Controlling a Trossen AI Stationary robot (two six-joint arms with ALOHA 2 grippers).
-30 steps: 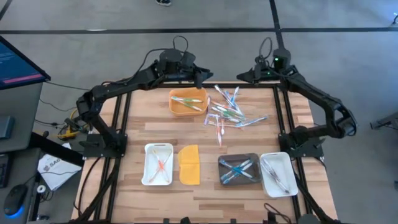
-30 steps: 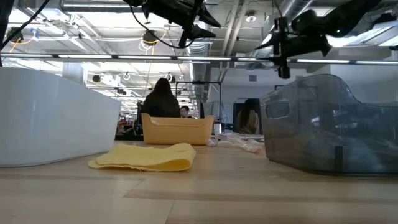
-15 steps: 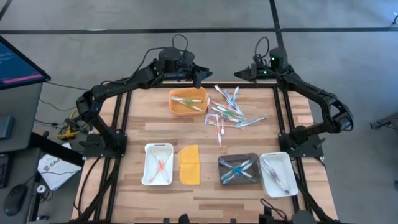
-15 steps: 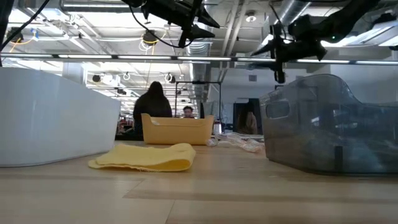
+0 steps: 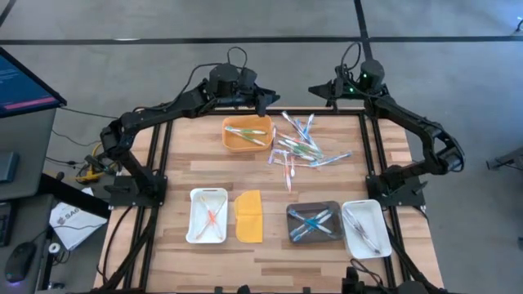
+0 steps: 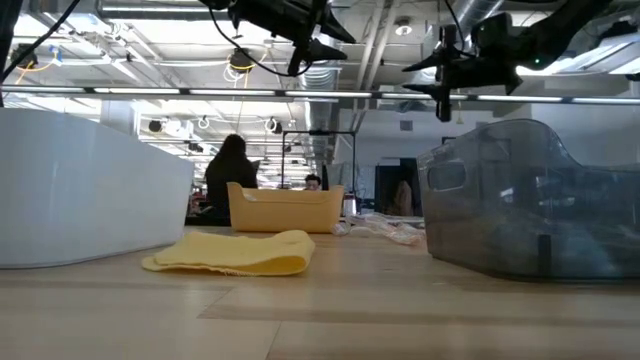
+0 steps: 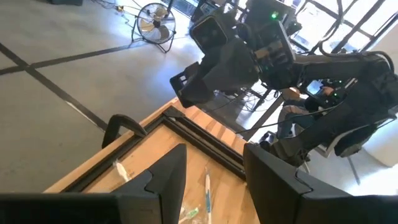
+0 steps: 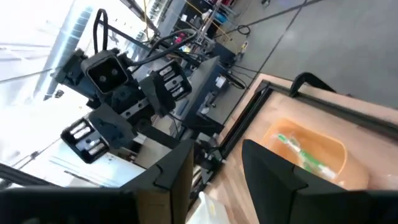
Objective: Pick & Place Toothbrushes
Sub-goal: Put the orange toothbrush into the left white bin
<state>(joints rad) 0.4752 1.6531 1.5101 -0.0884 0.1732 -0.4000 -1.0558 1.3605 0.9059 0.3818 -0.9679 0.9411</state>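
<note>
The wooden table (image 5: 270, 253) carried no brand or label that could be read, and the lettering on the white bag (image 5: 72, 222) on the floor beside it was too small to make out. Both arms were raised over the far edge of the table. The left gripper (image 5: 263, 101) hung above the far rim of the orange tray (image 5: 231, 140), and in its wrist view its two fingers (image 7: 163, 180) stood apart with nothing between them. The right gripper (image 5: 317, 89) was just past the far edge, above the loose pile; its fingers (image 8: 176, 171) also stood apart, gripping nothing. Most of the toothbrushes (image 5: 299, 147) lay in a loose heap on the bare wood, right of the orange tray, which itself held a few green ones. Along the near side stood a white tray (image 5: 196, 219) with orange brushes, a flat yellow cloth (image 5: 248, 216) just beside it, a dark tray (image 5: 328, 233) with blue brushes, and a second white tray (image 5: 374, 211) with pale ones. Compared with a second earlier, the right arm had swung its wrist a little farther back from the table, and in the low view its gripper (image 6: 443, 95) sat slightly higher; the left arm had not shifted, and the brushes and trays lay as before. In the room behind, a person (image 6: 228, 165) had moved leftward past the orange tray.
</note>
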